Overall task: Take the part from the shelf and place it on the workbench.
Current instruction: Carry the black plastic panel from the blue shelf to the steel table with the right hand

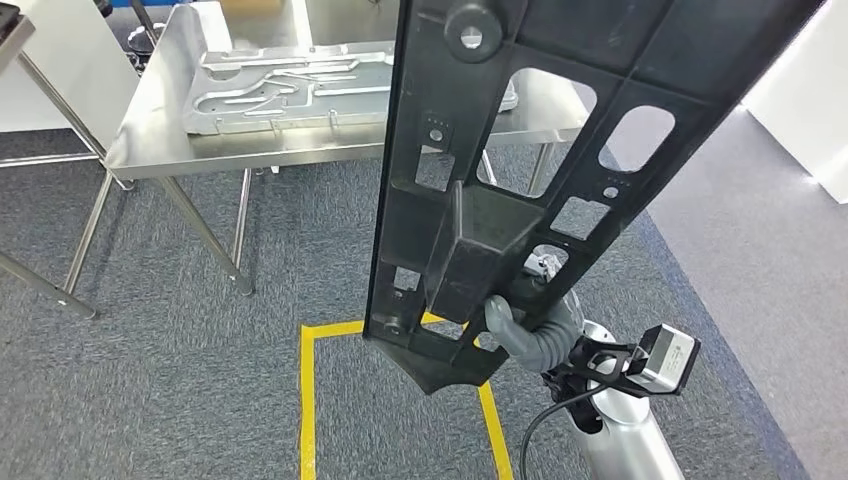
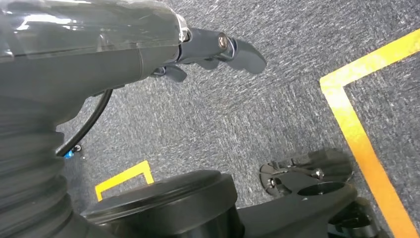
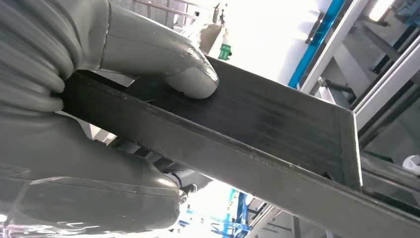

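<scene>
Your right hand [image 1: 520, 318] clamps the black part [image 1: 520, 170] upright, near the camera; its top edge overlaps the workbench [image 1: 160, 130] beyond. Grey floor [image 1: 150, 380] lies open left. Left hand [image 2: 218, 49]: open and empty.

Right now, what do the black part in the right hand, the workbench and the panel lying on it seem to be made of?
Black part: likely moulded plastic, matte, with ribs and cut-outs; gripped by the right hand.
Workbench: looks like stainless steel, a brushed reflective top on thin metal legs.
Panel: seems stamped sheet metal, silver, with raised channels.
Left hand: hangs over grey carpet.
</scene>
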You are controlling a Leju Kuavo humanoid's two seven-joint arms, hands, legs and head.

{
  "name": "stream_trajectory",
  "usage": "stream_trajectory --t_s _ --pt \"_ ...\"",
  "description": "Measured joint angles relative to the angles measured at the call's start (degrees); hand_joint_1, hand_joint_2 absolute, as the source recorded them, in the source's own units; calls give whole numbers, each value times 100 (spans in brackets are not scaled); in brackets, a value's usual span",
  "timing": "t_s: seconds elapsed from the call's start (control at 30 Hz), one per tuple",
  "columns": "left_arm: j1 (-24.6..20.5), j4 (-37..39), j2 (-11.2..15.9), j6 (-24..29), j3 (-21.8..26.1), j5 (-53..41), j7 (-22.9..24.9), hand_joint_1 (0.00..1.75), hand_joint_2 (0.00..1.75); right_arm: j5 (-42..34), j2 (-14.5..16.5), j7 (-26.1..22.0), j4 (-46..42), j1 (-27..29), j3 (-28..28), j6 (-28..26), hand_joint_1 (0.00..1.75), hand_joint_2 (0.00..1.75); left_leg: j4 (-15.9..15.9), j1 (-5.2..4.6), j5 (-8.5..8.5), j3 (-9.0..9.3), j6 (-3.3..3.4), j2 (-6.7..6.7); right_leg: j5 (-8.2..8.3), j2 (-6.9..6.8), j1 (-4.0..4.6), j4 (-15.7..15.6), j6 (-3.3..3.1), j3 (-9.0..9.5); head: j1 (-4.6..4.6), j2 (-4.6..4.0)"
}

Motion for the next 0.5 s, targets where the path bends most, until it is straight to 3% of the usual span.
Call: stream_trajectory --t_s 0.07,0.13,0.17,0.2,0.23,0.3,0.33,0.37,0.5 --pt "-14 0 -1 2 0 -7 -8 0 175 -3 0 -2 -1 -15 0 -1 168 175 -39 8 -26 104 54 -6 -263 7 -19 484 40 -252 1 0" --pt "-25 0 0 2 0 -14 -16 0 175 -4 -1 -2 1 -10 0 -1 168 175 -41 1 -79 152 81 -10 -559 11 -24 1221 63 -740 1 0" --pt "-23 0 1 2 1 -16 -17 0 175 -5 -1 -1 2 0 0 -1 168 175 -40 -1 -111 180 80 -14 -594 11 -26 1461 71 -948 1 0" --pt "-19 0 1 2 1 -16 -18 0 175 -5 -1 0 3 7 0 -2 168 175 -39 -2 -148 222 72 -20 -498 10 -27 1495 77 -1057 1 0" --pt "-15 0 0 1 1 -16 -18 0 175 -6 -1 0 3 11 0 -3 168 175 -38 0 -193 282 60 -26 -279 10 -29 1309 80 -1054 1 0" --pt "-8 1 -6 -5 2 -16 -18 0 175 -7 -2 -3 5 16 0 -5 168 175 -37 1 -300 424 18 -36 284 11 -28 552 61 -838 1 0" --pt "-10 1 -9 -8 1 -16 -18 0 175 -7 -2 -5 7 19 0 -8 168 175 -33 -1 -346 466 -11 -41 422 8 -17 232 31 -749 4 0" --pt "-15 2 -10 -9 1 -16 -17 0 175 -6 -2 -8 9 29 0 -10 168 175 -33 -7 -387 477 -43 -43 500 6 -7 37 -10 -699 7 0" --pt "-7 2 -5 -17 2 -10 -10 0 175 -1 -2 -12 11 70 0 -14 168 175 94 -11 -478 499 -172 -32 452 13 2 -66 -182 -606 11 0"
